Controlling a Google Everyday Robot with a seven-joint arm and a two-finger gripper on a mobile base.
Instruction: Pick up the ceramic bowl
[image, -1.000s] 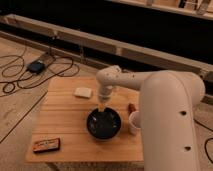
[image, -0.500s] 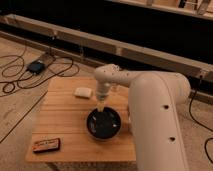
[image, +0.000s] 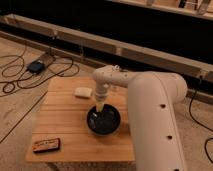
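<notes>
The ceramic bowl (image: 104, 120) is round, shallow and glossy black, and sits on the wooden table (image: 60, 120) right of its middle. My white arm comes in from the right and bends down over the bowl. My gripper (image: 100, 107) points down at the bowl's far rim, just inside it. The white cup is hidden behind my arm.
A pale sponge-like block (image: 82, 92) lies on the table behind and left of the bowl. A flat dark packet (image: 47, 145) lies near the front left corner. Cables and a small box (image: 36, 66) lie on the floor to the left. A dark wall with a rail runs behind.
My arm has swung further left and in front of the white cup, hiding it. The gripper has come down to the bowl's far rim.
</notes>
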